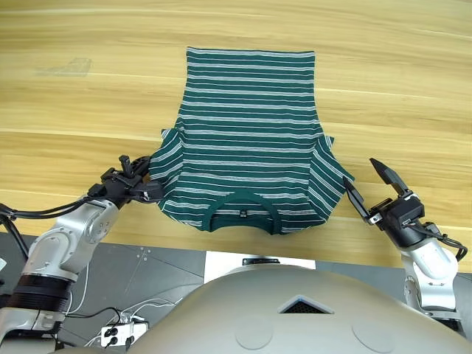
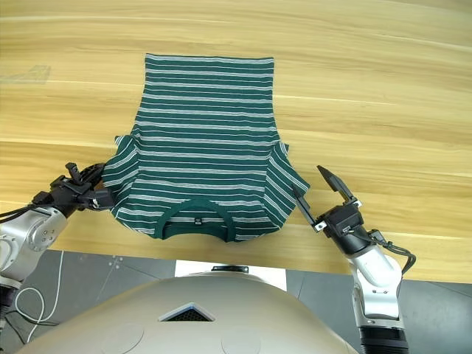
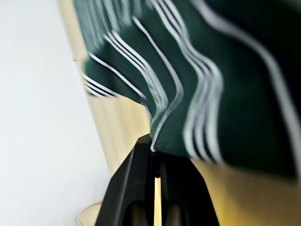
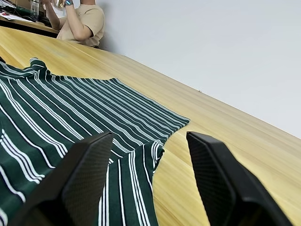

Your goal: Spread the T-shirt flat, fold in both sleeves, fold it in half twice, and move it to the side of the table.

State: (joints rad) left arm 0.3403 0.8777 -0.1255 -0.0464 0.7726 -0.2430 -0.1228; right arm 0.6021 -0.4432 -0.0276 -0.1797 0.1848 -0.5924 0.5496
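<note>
soft knit cloth t-shirt (image 1: 247, 133) on smooth, faintly glossy wood table (image 1: 88, 110).

Left tool (image 1: 151, 190) fingers together; right tool (image 1: 360, 173) 2 fingers apart.

eyes: from head, looking steeply down on table (image 1: 74, 110), both share whole T-shirt (image 1: 247, 133) | left wrist: very close on T-shirt cloth | right wrist: low, facing along table
</note>
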